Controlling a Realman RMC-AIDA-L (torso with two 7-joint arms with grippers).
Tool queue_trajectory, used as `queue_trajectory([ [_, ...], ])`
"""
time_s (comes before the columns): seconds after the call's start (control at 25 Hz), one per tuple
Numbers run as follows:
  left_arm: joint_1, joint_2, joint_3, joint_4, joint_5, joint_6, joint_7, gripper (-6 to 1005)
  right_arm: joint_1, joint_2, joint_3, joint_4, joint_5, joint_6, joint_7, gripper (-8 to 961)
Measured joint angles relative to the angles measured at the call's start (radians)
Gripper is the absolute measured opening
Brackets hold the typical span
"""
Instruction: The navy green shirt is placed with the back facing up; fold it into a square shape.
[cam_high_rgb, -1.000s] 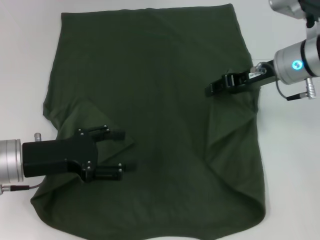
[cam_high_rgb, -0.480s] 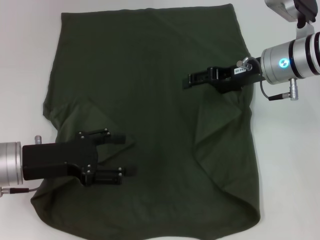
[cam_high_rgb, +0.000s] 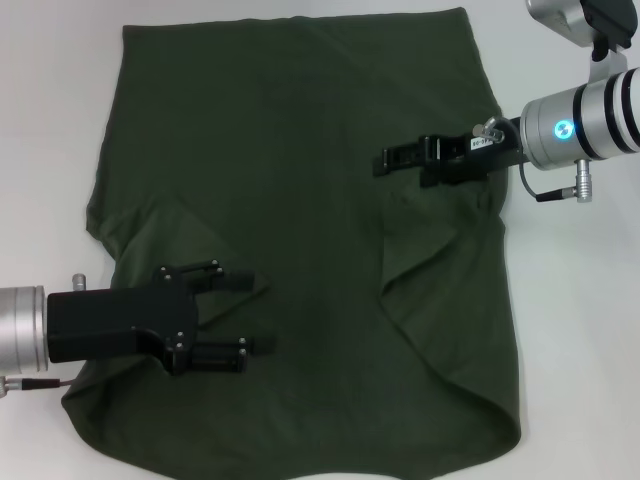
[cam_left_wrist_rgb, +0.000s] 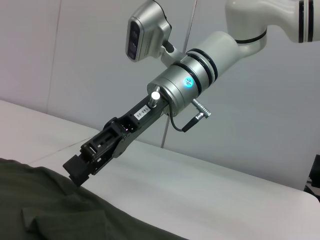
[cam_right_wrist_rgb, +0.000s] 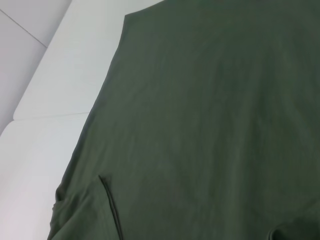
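**Folding the sleeves in toward the middle**

My right gripper reaches in over the shirt's right side; its jaws are wide open, and no cloth sits between them. My left gripper hovers over the lower left part with its fingers spread and nothing in them. The navy green shirt lies flat, back up, on the white table, both side flaps already turned inward. To do this well I should lay each fold straight, keep the edges parallel, and let go only once the cloth rests smooth.
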Motion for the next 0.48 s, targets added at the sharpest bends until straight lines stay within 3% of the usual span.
queue_trajectory([
  [0.48, -0.004, -0.003, 0.000, 0.000, -0.005, -0.001, -0.007, 879, 0.000, 0.000, -0.025, -0.004, 0.000, 0.017, -0.010, 899],
])
